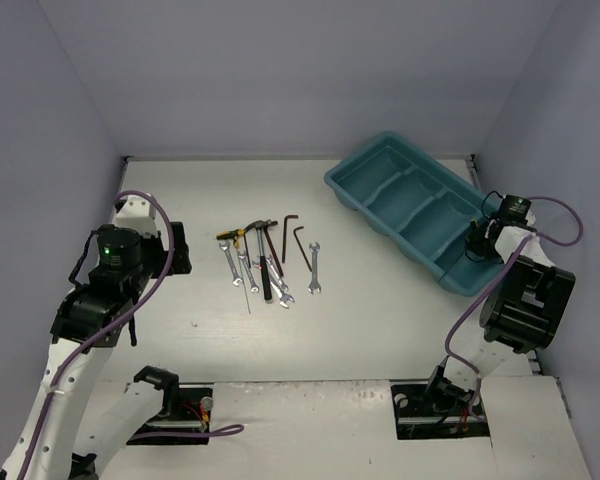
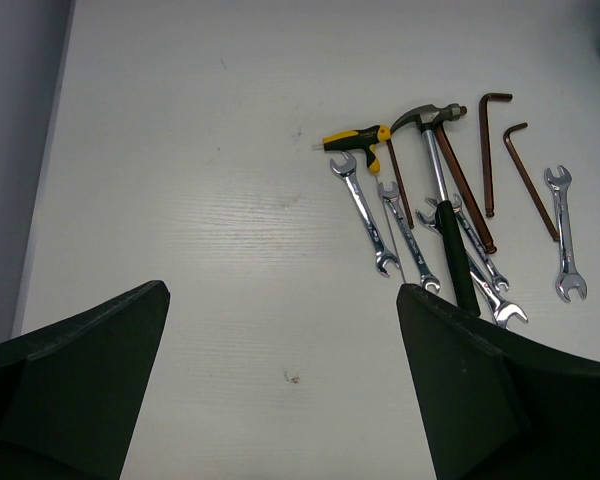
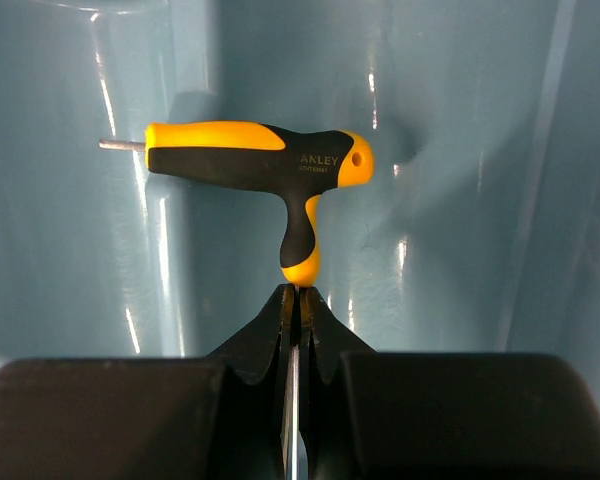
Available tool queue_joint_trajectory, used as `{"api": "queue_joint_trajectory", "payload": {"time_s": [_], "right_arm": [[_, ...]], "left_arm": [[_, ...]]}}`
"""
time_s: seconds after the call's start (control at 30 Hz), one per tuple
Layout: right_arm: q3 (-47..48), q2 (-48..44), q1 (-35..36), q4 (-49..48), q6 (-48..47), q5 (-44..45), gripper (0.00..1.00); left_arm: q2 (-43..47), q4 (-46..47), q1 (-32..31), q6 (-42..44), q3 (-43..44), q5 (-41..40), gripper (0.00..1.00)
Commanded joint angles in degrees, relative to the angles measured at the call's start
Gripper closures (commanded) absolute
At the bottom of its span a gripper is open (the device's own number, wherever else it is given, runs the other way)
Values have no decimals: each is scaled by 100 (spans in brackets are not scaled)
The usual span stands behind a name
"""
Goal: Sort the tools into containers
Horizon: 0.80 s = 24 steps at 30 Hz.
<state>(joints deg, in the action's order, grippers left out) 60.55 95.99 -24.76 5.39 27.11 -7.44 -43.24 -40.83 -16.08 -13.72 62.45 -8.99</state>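
Right claw [image 3: 296, 296] grips the shaft of T-handle tool [image 3: 255, 165] lettered "ANLEY"; left claw [image 2: 282, 290] spread wide.

Pale grey walls [image 1: 310, 70] enclose a white wood-grain table [image 1: 380, 320].

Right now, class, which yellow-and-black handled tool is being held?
The T-handle tool clamped by its shaft in the right fingers, at the teal tray; the other lies on the table by the wrenches.
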Motion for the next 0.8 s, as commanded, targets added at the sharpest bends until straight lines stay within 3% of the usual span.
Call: {"api": "queue_joint_trajectory", "payload": {"time_s": [0.0, 0.13, 0.23, 0.53, 0.63, 0.77], "right_arm": [[-151, 23, -117, -486, -57, -465, 100], [-183, -50, -157, -729, -24, -635, 97], [-183, -64, -242, -750, -22, -582, 79], [32, -251, -407, -724, -76, -547, 45], [128, -606, -341, -699, -73, -584, 38], [349, -1132, -75, -520, -292, -415, 37]], "left_arm": [[54, 117, -28, -17, 82, 47, 5], [78, 76, -36, -17, 65, 54, 4], [88, 75, -36, -17, 57, 64, 5], [62, 58, -36, -35, 65, 47, 5], [45, 49, -36, -52, 74, 55, 5], [0, 49, -36, -128, 81, 38, 5]]}}
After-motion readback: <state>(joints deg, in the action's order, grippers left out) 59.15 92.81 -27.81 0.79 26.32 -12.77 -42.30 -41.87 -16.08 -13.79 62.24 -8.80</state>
